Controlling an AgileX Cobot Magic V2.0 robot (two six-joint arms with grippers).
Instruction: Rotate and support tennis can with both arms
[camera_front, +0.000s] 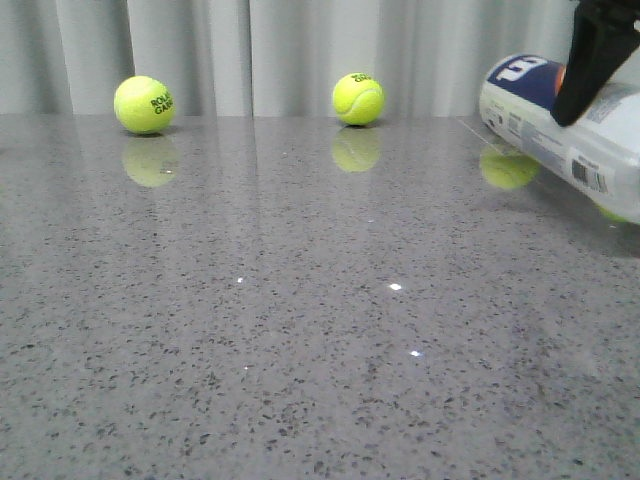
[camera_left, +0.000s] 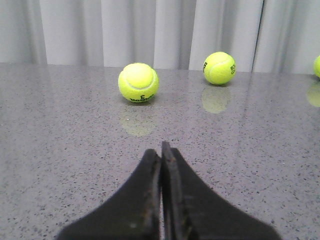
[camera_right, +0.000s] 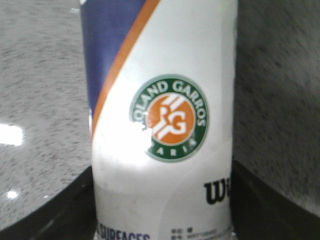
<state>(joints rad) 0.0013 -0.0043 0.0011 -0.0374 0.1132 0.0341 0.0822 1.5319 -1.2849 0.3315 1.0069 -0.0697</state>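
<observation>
Filling almost the whole of the right wrist view, closest of anything to a lens, was the tennis can (camera_right: 160, 120), its white, navy and orange label showing a green-ringed Roland Garros badge and black Wilson lettering. Either side of it we saw the dark fingers (camera_right: 45, 210) of the right gripper (camera_right: 160, 235) hugging its wall, jaws clamped on the can.

Biggest thing after that was the table (camera_front: 300, 340), a glossy speckled grey slab that ran back to a pale curtain (camera_front: 280, 50). From the front we had the can at the far right edge, tilted, its capped end leaning left, a barcode low on its side, with a black part of the right arm (camera_front: 595, 60) crossing in front of it.

Over on the left wrist view, the left gripper (camera_left: 161, 150) sat with its two black fingers pressed together, nothing between them, low over bare table.

Smallest of all were the yellow-green balls: one at the far left (camera_front: 145, 104), one near the middle at the back (camera_front: 358, 98), both against the curtain and well apart, each mirrored in the shiny top.
</observation>
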